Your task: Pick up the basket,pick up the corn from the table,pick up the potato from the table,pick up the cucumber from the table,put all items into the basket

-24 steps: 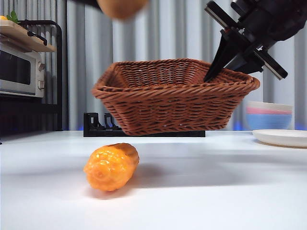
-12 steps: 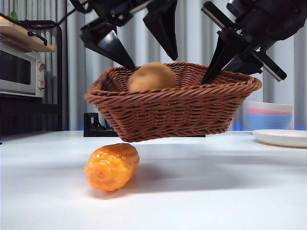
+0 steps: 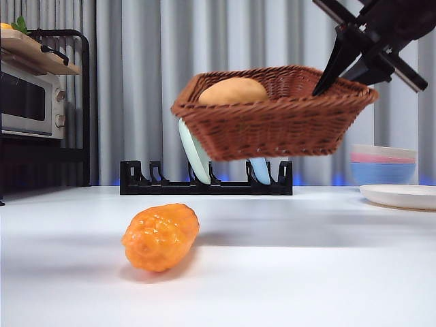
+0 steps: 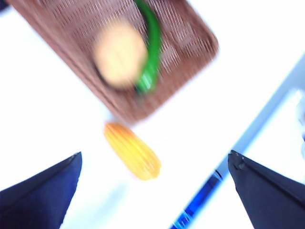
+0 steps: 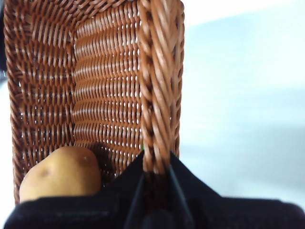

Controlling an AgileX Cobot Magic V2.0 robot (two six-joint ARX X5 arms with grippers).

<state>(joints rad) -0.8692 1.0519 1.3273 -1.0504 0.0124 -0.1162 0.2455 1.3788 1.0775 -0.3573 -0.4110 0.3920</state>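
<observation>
The brown wicker basket (image 3: 272, 129) hangs tilted above the table, with my right gripper (image 3: 325, 80) shut on its right rim. In the right wrist view the jaws (image 5: 156, 169) clamp the braided rim of the basket (image 5: 109, 95). The tan potato (image 3: 233, 91) (image 5: 59, 174) lies inside. The blurred left wrist view looks down on the basket (image 4: 71, 43), which holds the potato (image 4: 119, 53) and the green cucumber (image 4: 150, 52). The orange-yellow corn (image 3: 160, 236) (image 4: 133, 150) lies on the white table (image 3: 306, 272). High above it, my left gripper (image 4: 155, 153) is open and empty.
A black dish rack (image 3: 204, 180) with pale plates stands behind the basket. A microwave (image 3: 27, 99) under a shelf is at the far left. Stacked bowls (image 3: 381, 163) and a white plate (image 3: 402, 195) sit at the right.
The left gripper dropped the potato into the basket, then rose out of the front view. The basket has moved up and to the right.
</observation>
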